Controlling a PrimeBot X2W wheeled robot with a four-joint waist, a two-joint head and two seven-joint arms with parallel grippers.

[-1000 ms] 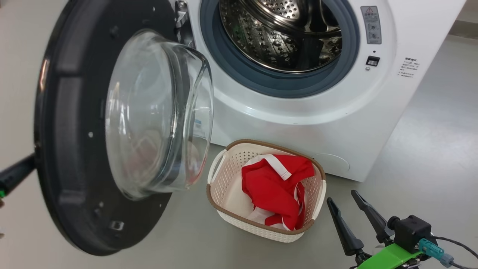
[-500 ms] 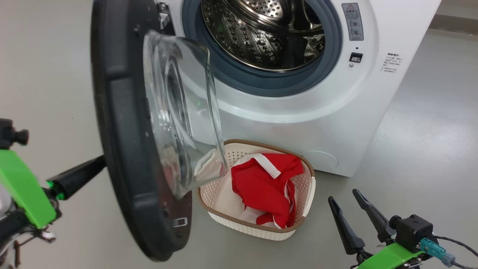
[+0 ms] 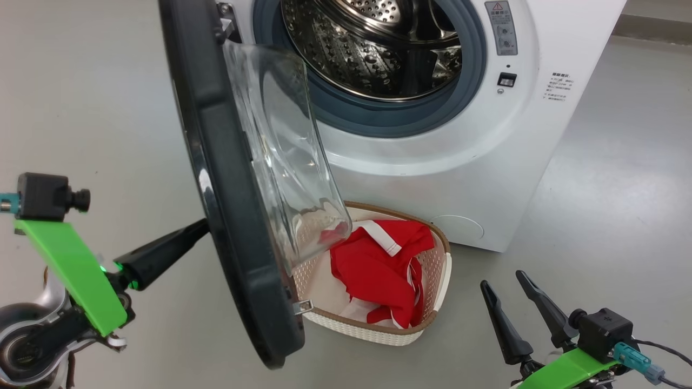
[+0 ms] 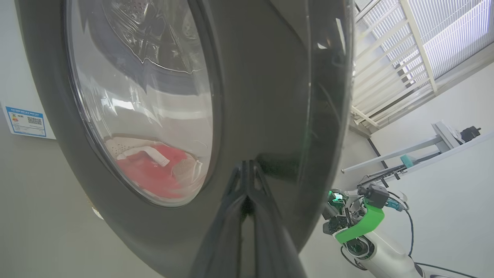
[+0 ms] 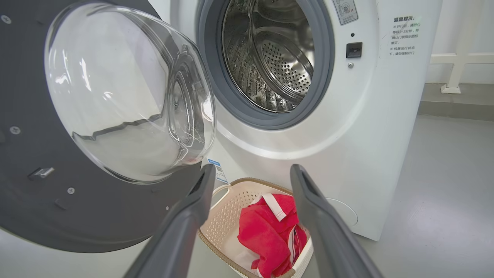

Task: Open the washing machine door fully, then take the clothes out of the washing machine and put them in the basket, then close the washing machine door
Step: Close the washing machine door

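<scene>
Left gripper (image 4: 247, 170), fingers pressed together, tips against the glossy outer rim of the washing machine door (image 3: 232, 216), which stands half-open. Red clothes (image 3: 378, 265) lie in the basket (image 3: 439, 270) at the foot of the washing machine (image 3: 432, 162). Right gripper (image 3: 501, 278) hovers just beside the basket, fingers apart.

The washing machine door (image 3: 227, 178) has a glossy black plastic outer face, mirror-like, and a matt dark grey inner face around a clear, smooth glass bowl (image 5: 127, 92). The washing machine (image 3: 486, 162) is smooth white with a soft sheen; its drum (image 3: 373, 48) is shiny perforated steel, ringed by a matt grey rubber seal (image 3: 389, 120). The basket (image 3: 378, 330) is cream perforated plastic with a brown woven-look rim. The clothes (image 3: 373, 265) are matt red cloth with white trim. The floor (image 3: 621, 189) is smooth, dull grey
</scene>
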